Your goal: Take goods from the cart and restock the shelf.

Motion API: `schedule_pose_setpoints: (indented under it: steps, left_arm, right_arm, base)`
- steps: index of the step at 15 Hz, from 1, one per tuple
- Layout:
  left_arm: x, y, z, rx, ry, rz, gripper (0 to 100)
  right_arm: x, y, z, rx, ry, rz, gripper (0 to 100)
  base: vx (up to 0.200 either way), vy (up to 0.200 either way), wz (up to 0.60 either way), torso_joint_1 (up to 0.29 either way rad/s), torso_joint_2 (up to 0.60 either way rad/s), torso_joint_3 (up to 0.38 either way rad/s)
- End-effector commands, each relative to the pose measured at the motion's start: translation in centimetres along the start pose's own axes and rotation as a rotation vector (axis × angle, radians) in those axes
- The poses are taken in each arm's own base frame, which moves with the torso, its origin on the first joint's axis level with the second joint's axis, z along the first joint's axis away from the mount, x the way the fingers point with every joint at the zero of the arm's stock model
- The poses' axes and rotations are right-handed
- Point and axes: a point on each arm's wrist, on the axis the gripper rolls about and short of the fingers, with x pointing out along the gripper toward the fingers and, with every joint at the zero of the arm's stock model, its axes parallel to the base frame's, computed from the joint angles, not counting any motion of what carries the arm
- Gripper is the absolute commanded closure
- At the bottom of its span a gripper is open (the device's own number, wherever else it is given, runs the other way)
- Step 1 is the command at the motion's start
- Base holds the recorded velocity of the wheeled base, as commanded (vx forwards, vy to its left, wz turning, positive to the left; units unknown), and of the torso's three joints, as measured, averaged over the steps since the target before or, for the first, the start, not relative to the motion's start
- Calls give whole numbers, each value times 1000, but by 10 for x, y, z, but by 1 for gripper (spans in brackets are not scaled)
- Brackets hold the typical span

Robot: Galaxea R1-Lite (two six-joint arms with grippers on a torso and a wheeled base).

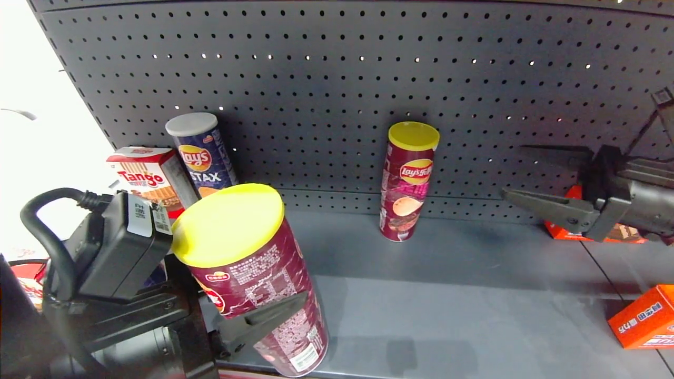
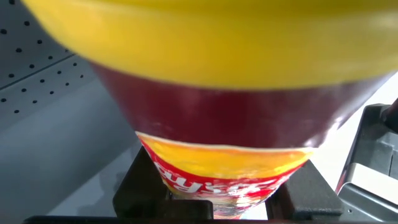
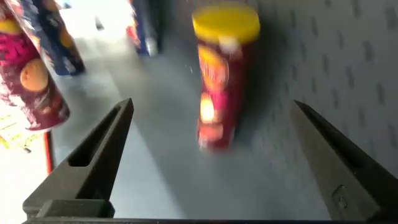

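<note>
Grey pegboard [image 1: 337, 79] is seen filling the background, and a grey shelf [image 1: 447, 295] is spread out below it. Down at the front left of that shelf, a maroon chip can [image 1: 247, 263] is being held by the left gripper [image 2: 225, 196], whose jaws are pressed against the can's lower body from either side. One dark finger [image 1: 268, 313] is seen lying across the printed side. The held can is tilted, with its yellow lid [image 1: 227, 223] leaned toward the camera and its base down near the shelf's front edge; whether the base is touching the shelf cannot be told. Further back, near the middle, a second maroon can [image 1: 406, 184] is found standing upright just in front of the pegboard, topped by a yellow lid of its own [image 1: 414, 135], and well apart from the held one. Over at the back left, a blue can [image 1: 202, 158] with a grey lid is parked against the pegboard, and a wafer box [image 1: 145, 176] is set just beside it. On the right, the right gripper [image 1: 513, 171] is held above the shelf with its jaws spread wide and nothing caught between them, pointed toward the standing can. Behind it a red box [image 1: 563, 229] is partly hidden, and an orange box [image 1: 645, 318] is seen near the front right corner.
</note>
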Motion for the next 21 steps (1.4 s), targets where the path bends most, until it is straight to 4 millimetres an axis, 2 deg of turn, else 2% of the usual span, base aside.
schedule_pose_setpoints:
  steps: [1,6,16,21]
  left_arm:
    - [1,0,-1,0,3,0,100]
    - [1,0,-1,-1,5,0,100]
    - [4,1,-1,-3,8,-5,100]
    - [4,3,-1,-5,9,6,100]
  right_arm:
    - [23,-18,-23,9,0,59,0]
    - [42,-19,-37,13,-13,130,0]
    - [86,-42,-69,56,20,166,0]
    - [99,-47,-84,77,38,180,0]
  base:
    - [0,0,0,0,0,0]
    - [0,0,0,0,0,0]
    - [0,0,0,0,0,0]
    - [0,0,0,0,0,0]
